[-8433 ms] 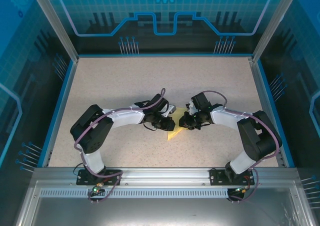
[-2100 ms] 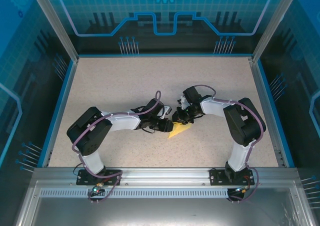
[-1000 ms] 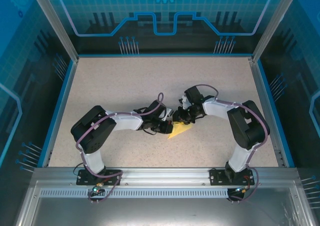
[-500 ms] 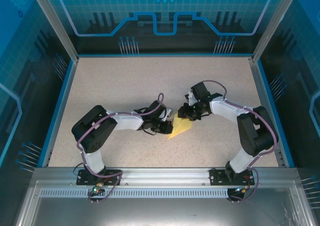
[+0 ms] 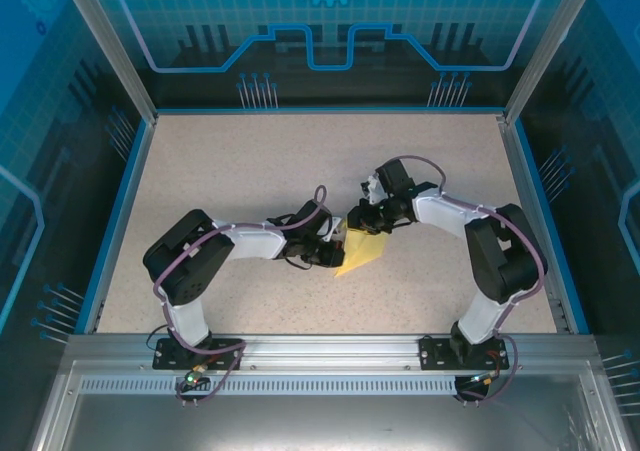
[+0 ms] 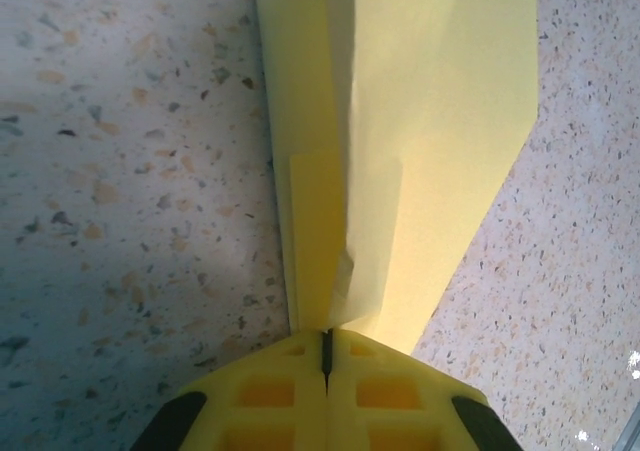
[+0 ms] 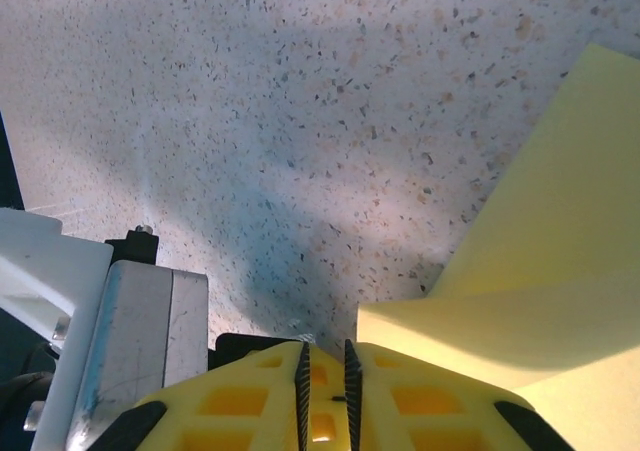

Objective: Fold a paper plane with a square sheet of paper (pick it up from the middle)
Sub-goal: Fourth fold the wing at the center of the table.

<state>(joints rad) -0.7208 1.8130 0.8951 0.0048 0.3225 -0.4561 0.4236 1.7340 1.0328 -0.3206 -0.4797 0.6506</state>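
Sheet of paper lies on the table near centre, between both arms, already folded into a layered, tapering wedge; overlapping flaps show in the left wrist view. Approx. mid-task by my read: early folds done, wings & final slim dart shape not yet made. Left jaws clenched tight, seemingly pinching the paper's narrow folded end. Right jaws nearly together w/ a slim gap, paper edge just beside them; can't tell if they nip it.
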